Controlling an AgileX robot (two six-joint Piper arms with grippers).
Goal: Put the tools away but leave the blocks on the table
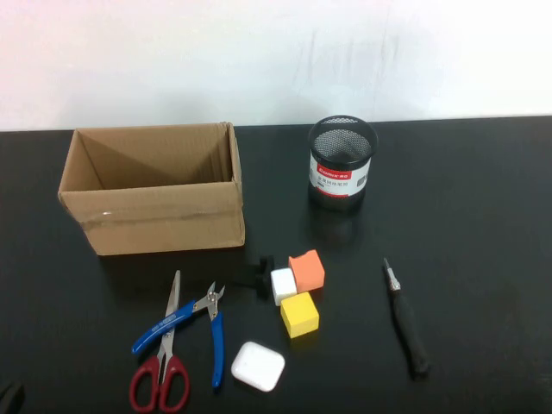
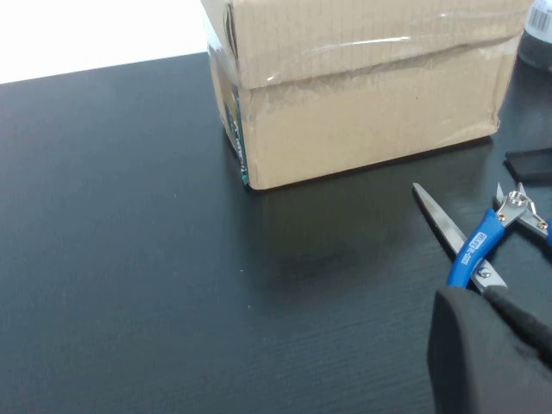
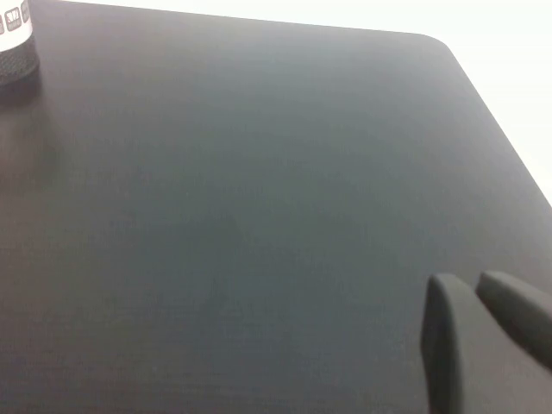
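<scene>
Down at the near left corner of the table [image 1: 483, 216], my left gripper [image 2: 492, 354] sits parked with its fingers closed on nothing, well back from the cardboard box [image 1: 155, 194]; my right gripper [image 3: 483, 336] is likewise shut and empty over bare tabletop far to the right of the box, out of the high view. Nothing is put away yet, I judge. The red-handled scissors [image 1: 164, 349] and blue-handled pliers [image 1: 185, 328] lie crossed on each other in front of the box, so lifting one may drag the other. Right of them sits a white rounded case [image 1: 257, 366], and nearer the box's right front corner cluster the white block [image 1: 283, 285], orange block [image 1: 307, 270] and yellow block [image 1: 299, 314], with a small black knob [image 1: 257, 276] touching the white one. The black-handled screwdriver [image 1: 405, 317] lies alone, farthest right of the box, below the mesh pen cup [image 1: 342, 164]. The box stands open-topped, clear to drop into.
</scene>
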